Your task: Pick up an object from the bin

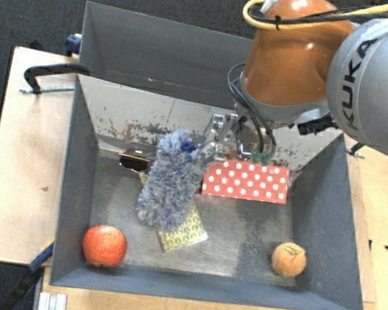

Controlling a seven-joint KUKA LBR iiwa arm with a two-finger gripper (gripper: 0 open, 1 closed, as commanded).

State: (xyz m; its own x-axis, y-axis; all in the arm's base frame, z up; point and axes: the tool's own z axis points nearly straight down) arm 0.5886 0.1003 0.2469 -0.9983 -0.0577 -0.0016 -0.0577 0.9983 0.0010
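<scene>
pincer [217,138] maybe at edge of cloth [169,183]

Bright, even light from above. Back wall of the bin [135,110] glares pale; orange wrist cover [294,49] carries a highlight. Shadows short, soft.
</scene>
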